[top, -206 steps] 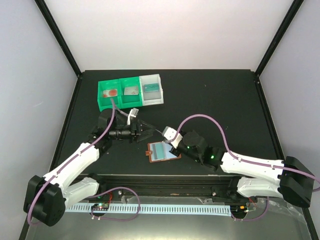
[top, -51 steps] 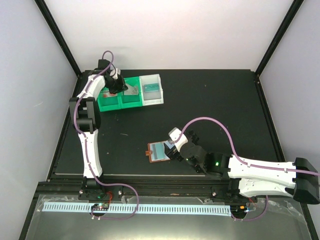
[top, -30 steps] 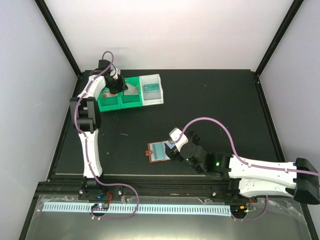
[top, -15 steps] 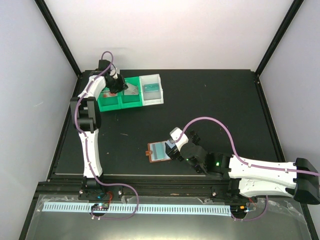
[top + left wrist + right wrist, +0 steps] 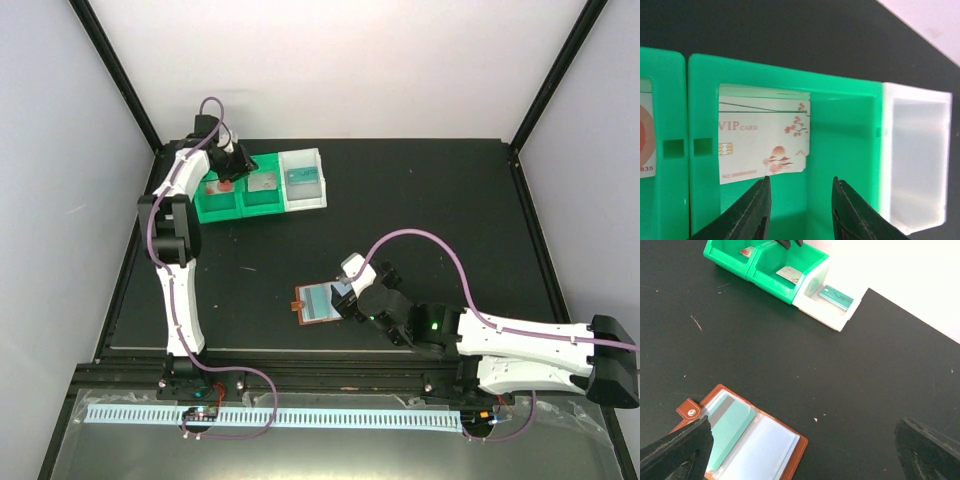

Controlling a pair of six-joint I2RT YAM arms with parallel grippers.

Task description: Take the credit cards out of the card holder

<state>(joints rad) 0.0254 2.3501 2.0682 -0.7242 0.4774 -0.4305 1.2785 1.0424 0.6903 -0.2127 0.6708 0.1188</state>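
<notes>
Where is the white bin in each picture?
Top view: upper left, the white bin at the right end of the green bin.
Left wrist: right side, the white bin beside the green bin.
Right wrist: top middle, the white bin.
Shared landmark: the green bin right next to it.

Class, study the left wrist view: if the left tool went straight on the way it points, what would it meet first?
The left tool would probably meet the floor of the middle green bin, one finger clipping the VIP card at its corner; depth is unclear.
</notes>
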